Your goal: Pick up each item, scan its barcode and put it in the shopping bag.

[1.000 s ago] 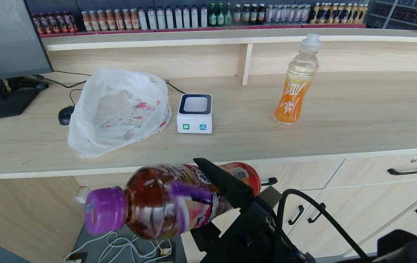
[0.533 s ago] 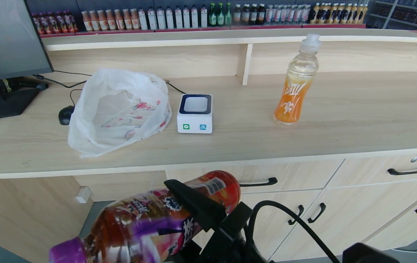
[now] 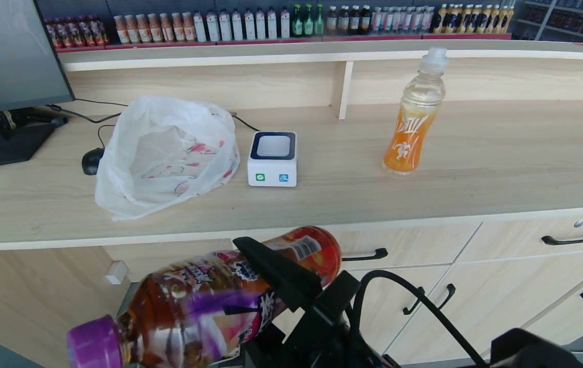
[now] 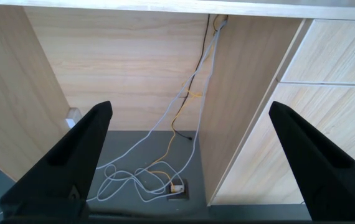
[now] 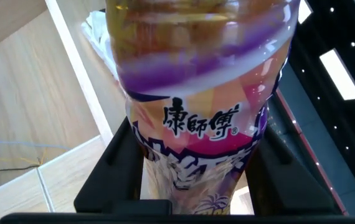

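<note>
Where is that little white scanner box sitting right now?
In the head view the scanner stands on the counter, just right of the shopping bag, with the orange bottle farther right.

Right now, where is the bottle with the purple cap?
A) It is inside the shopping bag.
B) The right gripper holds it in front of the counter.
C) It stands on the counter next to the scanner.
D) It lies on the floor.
B: the right gripper is shut on the purple-capped bottle, tilted in the air before the counter.
</note>
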### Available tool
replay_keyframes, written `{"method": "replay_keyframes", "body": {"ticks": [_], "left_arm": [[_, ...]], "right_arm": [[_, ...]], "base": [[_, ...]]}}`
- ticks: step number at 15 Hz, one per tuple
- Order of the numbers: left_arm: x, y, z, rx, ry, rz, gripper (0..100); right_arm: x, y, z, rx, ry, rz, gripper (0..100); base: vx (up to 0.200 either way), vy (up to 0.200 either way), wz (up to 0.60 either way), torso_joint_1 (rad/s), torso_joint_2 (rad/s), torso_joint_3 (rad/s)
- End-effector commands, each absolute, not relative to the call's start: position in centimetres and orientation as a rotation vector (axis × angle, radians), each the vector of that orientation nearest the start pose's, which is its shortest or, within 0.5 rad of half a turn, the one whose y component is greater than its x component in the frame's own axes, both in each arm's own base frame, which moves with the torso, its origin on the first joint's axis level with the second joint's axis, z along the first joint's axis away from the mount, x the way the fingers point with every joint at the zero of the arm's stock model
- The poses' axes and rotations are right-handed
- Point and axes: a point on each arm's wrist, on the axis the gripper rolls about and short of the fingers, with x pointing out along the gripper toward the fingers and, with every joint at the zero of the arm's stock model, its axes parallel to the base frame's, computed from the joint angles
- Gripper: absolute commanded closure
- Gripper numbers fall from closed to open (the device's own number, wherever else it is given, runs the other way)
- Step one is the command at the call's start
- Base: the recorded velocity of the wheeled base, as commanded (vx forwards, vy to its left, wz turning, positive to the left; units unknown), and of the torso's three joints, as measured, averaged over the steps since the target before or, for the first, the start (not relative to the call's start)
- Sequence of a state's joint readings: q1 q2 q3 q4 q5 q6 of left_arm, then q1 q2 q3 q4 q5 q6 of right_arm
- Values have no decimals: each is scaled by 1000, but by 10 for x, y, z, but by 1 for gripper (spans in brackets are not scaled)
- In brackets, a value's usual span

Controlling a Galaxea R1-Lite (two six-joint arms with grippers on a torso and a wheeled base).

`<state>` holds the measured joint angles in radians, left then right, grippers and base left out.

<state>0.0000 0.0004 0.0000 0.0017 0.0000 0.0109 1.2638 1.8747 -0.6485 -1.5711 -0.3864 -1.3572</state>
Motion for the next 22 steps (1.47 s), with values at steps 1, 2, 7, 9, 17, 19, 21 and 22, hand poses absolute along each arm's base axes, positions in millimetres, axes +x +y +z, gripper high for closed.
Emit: {"method": "replay_keyframes", "body": {"ticks": [1,2,7,9,17,19,21,22], "left_arm": [[-23,0,75,11,3,0,0],[-23,0,75,11,2,0,0],[-23,0,75,11,3,0,0],[-23,0,75,11,3,0,0],[-23,0,75,11,2,0,0],[-23,0,75,11,2,0,0],[-23,0,75,11,3,0,0],[-23,0,75,11,3,0,0]], "right_arm": [[103,288,192,-985,-777,520,100],[102,280,194,-992,-774,515,100],[100,269,197,-1002,-774,500,100],[100,269,197,-1003,-772,501,100],[106,275,196,-897,-689,489,100],[107,278,191,-801,-633,517,100],[116,281,189,-684,-584,530,100],[121,281,192,-633,-571,522,100]], "base": [[0,0,0,0,0,0],[0,0,0,0,0,0],[0,0,0,0,0,0],[0,0,0,0,0,0],[0,0,0,0,0,0],[0,0,0,0,0,0],[0,0,0,0,0,0],[0,0,0,0,0,0]]}}
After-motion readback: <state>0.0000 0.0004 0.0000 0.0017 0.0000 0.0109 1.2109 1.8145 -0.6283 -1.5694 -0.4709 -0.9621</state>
